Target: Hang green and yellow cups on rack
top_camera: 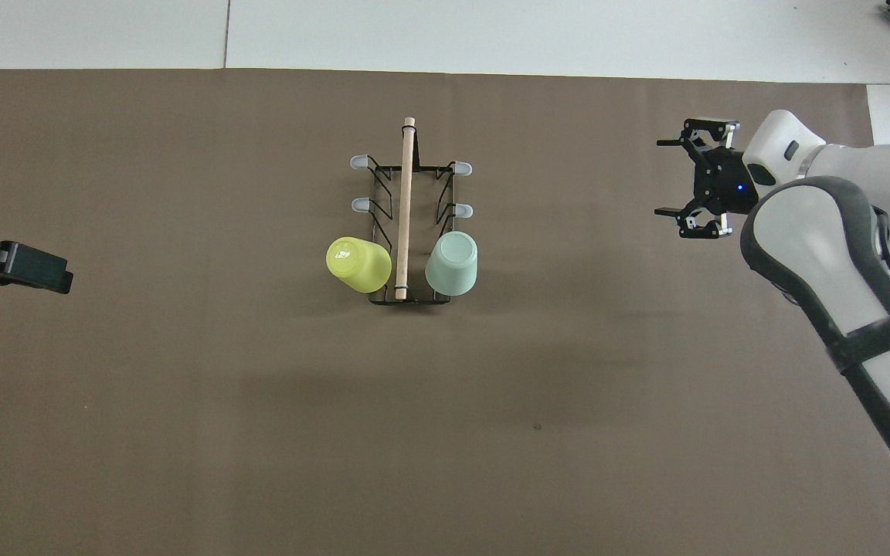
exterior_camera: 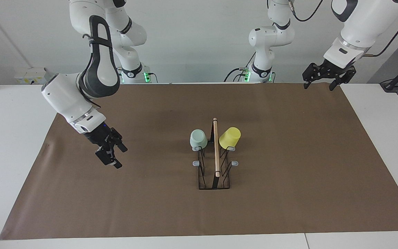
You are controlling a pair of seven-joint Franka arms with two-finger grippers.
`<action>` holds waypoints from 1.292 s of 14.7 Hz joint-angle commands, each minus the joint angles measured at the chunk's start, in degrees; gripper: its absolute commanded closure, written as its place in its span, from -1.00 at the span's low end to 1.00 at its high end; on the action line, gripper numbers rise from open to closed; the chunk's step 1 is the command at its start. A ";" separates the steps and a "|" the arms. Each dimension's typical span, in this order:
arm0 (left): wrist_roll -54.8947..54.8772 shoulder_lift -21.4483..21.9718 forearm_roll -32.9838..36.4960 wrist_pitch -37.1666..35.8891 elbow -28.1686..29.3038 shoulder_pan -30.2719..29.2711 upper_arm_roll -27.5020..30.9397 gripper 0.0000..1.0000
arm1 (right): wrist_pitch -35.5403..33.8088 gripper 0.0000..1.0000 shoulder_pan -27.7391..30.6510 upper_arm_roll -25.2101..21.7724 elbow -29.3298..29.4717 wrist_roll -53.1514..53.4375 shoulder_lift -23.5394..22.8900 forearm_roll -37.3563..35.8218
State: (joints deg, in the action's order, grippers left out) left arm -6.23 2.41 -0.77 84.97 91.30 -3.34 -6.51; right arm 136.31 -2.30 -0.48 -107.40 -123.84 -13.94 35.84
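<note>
The black wire rack with its wooden top rod stands mid-mat. A mint green cup hangs upside down on a peg on the side toward the right arm's end. On the matching peg toward the left arm's end hangs the yellow cup, tilted outward. My right gripper is open and holds nothing, over bare mat well away from the rack, toward the right arm's end. The left gripper waits open and raised over the mat's edge at the left arm's end.
A brown mat covers most of the white table. Several grey-tipped pegs of the rack carry nothing. A white box sits at the table's edge at the right arm's end.
</note>
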 commanded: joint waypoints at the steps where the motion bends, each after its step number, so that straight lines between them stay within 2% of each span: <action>1: -0.45 1.02 -0.11 -0.51 0.99 -0.44 -0.26 -1.00 | -4.81 -1.00 1.32 0.30 1.05 2.63 0.66 -11.02; 4: -0.45 1.02 -0.11 -0.51 0.99 -0.53 -0.26 -1.00 | -13.06 -1.00 1.24 0.21 4.73 7.88 3.21 -21.30; 7: -0.45 1.02 -0.11 -0.51 0.99 -0.44 -0.26 -1.00 | -20.46 -1.00 0.45 0.39 8.25 20.17 6.28 -30.64; 10: -0.45 1.02 -0.11 -0.51 0.99 -0.44 -0.26 -1.00 | -28.88 -1.00 0.54 0.30 10.62 34.14 8.13 -31.18; 16: -0.45 1.02 -0.11 -0.51 0.99 -0.09 -0.26 -1.00 | -43.30 -1.00 0.45 0.39 18.62 68.23 8.22 -32.24; 19: -0.45 1.02 -0.11 -0.51 0.99 -0.18 -0.26 -1.00 | -49.46 -1.00 0.36 1.18 21.53 80.56 9.10 -32.06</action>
State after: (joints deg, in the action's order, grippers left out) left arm -6.23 2.41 -0.77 84.90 91.30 -3.33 -6.71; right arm 90.67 -1.95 0.06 -88.43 -50.98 -5.08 5.08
